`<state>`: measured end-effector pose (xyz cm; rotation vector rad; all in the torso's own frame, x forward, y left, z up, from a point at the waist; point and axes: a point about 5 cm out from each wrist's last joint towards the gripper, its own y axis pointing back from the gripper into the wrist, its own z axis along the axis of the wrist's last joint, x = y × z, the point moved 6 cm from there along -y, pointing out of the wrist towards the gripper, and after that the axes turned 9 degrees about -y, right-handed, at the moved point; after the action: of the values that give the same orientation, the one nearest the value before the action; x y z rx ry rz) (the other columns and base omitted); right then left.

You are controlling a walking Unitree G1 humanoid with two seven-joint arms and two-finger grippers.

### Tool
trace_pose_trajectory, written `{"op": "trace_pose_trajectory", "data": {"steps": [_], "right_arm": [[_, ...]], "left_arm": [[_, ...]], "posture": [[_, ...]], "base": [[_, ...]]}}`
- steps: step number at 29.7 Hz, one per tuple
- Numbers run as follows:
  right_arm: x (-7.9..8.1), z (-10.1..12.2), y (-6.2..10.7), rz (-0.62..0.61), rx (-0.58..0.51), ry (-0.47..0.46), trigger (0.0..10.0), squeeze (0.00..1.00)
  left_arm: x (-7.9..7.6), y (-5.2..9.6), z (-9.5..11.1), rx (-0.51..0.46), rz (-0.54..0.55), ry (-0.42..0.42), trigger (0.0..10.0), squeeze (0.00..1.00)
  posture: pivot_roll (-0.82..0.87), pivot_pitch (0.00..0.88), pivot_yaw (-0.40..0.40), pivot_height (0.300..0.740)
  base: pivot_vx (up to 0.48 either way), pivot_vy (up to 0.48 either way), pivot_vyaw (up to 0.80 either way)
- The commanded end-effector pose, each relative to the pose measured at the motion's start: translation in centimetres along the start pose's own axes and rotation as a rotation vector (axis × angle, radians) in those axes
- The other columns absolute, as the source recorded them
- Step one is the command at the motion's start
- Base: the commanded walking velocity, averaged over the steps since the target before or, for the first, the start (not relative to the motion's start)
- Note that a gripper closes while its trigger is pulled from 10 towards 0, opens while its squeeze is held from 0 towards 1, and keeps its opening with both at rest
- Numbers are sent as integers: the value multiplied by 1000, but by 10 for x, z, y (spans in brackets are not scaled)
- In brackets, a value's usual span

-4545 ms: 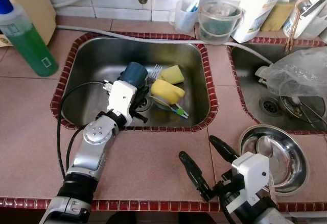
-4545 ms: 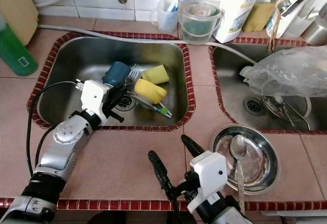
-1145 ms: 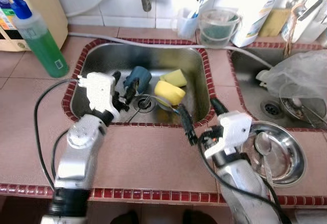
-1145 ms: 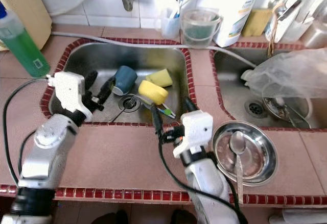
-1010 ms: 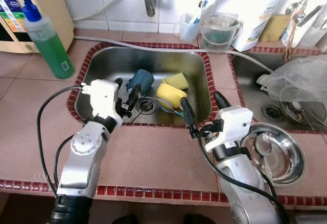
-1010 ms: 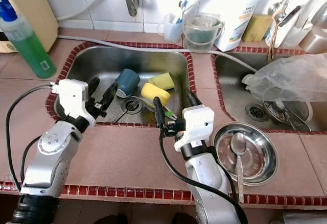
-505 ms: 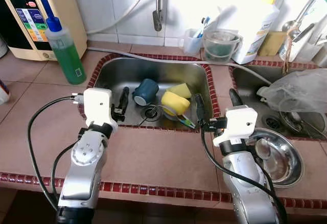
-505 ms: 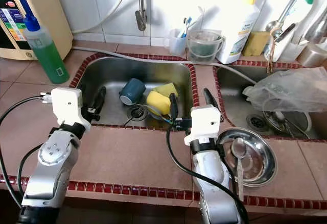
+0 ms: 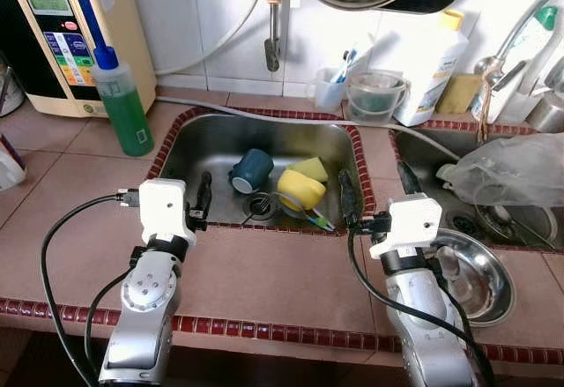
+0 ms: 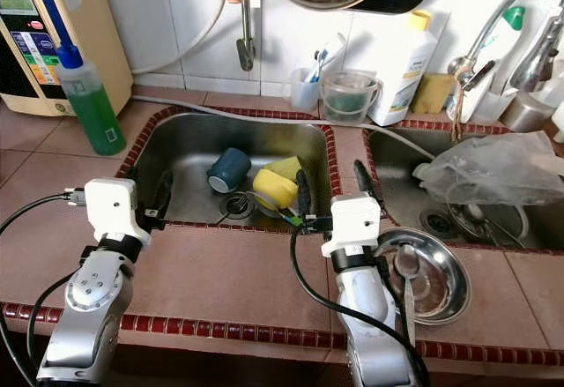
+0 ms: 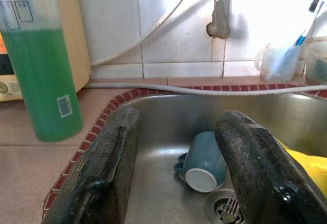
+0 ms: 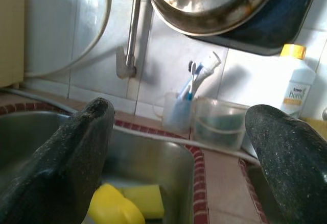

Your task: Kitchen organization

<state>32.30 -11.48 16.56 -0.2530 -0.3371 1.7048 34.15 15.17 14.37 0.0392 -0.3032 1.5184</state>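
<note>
Both grippers, left (image 9: 198,195) and right (image 9: 373,184), are held wide open, empty; the blue cup (image 9: 250,169) should be approached by its rim.

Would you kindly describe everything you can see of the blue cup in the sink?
The blue cup is a dark teal-blue mug, glossy like ceramic or plastic, with a pale underside at its base. It lies on its side on the steel floor of the left sink, its base turned towards the robot and the drain just before it. A handle seems to lie low against the sink floor. The yellow sponges lie beside it; contact is unclear. Neither end effector touches it.
</note>
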Motion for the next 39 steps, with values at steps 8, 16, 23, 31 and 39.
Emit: {"op": "trace_pose_trajectory", "data": {"steps": [8, 16, 23, 31, 39], "right_arm": [[0, 0, -3, 7, -14, 4, 10000, 0], [2, -3, -2, 16, -9, -1, 10000, 0], [2, -3, -2, 18, -10, -1, 10000, 0], [2, 9, -3, 13, -53, -26, 10000, 0], [4, 11, -3, 13, -60, -35, 10000, 0]], "left_arm": [[-9, -1, 9, -43, -51, -5, 10000, 0], [-9, -1, 12, -58, -57, 7, 10000, 0], [-9, -1, 13, -60, -58, 17, 10000, 0], [-7, 0, 17, -68, -58, 15, 10000, 0], [-6, 0, 19, -69, -61, 17, 10000, 0]], "posture": [[-59, 0, -9, 740], [-52, 0, -11, 740], [-50, 0, -13, 740], [-47, 2, -10, 740], [-46, 5, -4, 740]], "base": [[0, 0, 0], [0, -255, 0], [0, -393, 0], [0, -395, 0], [0, -394, 0]]}}
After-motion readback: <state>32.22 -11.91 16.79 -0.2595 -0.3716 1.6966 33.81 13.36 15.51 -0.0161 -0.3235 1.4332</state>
